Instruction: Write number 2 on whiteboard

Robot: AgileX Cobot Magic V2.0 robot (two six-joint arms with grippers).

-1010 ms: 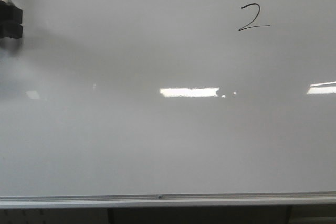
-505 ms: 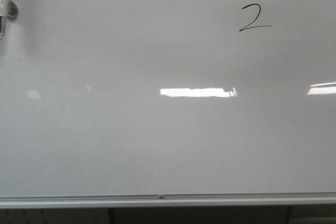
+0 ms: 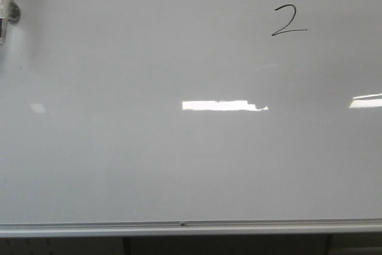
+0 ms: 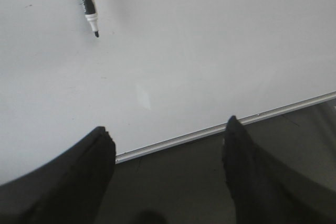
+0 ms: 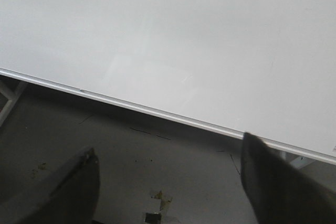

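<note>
Whiteboard [image 3: 179,165] fills nearly the whole front view, glossy and pale grey-white, and its thin silver frame edge [image 3: 182,227] runs along the near bottom, with only a dark strip showing beneath it. Nearest in the left wrist view, the left gripper [image 4: 168,174] shows as two dark blurred fingers spread wide with nothing between them; their lower ends are cut off by the picture's border. The right gripper [image 5: 168,182] in its own view looks the same: two dark, soft-edged fingers held well apart and empty, over a grey floor [image 5: 157,161] with a few small scraps too blurred to identify. Both wrist views catch the board's metal edge crossing at a slant. Farther on, bright white rectangular reflections [image 3: 221,105] lie across the middle of the board. A marker [image 4: 88,4] lies on the board surface in the left wrist view, white and black with a dark tip, its upper end cut off; in the front view it sits at the far left edge, only partly seen. Farthest, in the upper right of the board, stands the number 2 [image 3: 289,20], a thin black hand-drawn digit with a curved top and a flat base stroke
</note>
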